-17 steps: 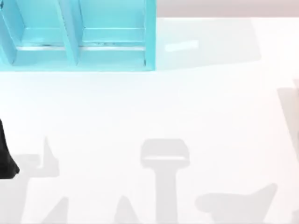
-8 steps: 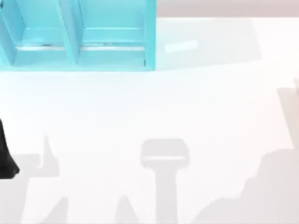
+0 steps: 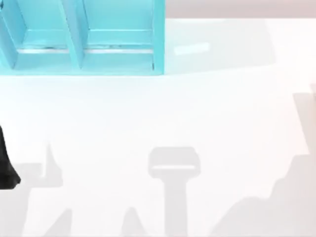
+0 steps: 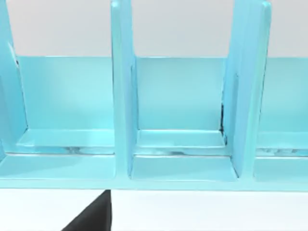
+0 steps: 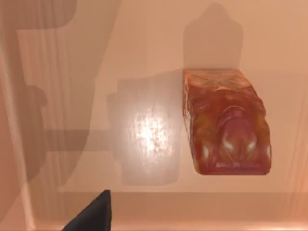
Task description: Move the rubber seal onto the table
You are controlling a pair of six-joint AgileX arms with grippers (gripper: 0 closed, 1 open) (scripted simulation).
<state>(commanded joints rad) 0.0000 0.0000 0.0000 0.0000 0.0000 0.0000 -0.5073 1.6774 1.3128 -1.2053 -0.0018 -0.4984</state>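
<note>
The rubber seal [image 5: 224,122] is a glossy oblong lump, red shading to orange, lying flat on a shiny peach-tinted surface [image 5: 96,72] in the right wrist view. A black part of my right gripper [image 5: 91,214] shows at that picture's edge, apart from the seal and touching nothing. The white table [image 3: 197,113] spreads across the top view. My left gripper [image 3: 6,165] is a black shape at the table's left edge, and it appears again [image 4: 91,216] in the left wrist view, facing the shelf.
A turquoise shelf unit [image 3: 81,37] with upright dividers stands at the table's back left; its compartments [image 4: 180,139] look bare in the left wrist view. Grey arm shadows fall across the table's front, the largest [image 3: 276,207] at the front right.
The shadow at the table's front right has grown and climbed toward the right edge. The left arm and the shelf have not moved.
</note>
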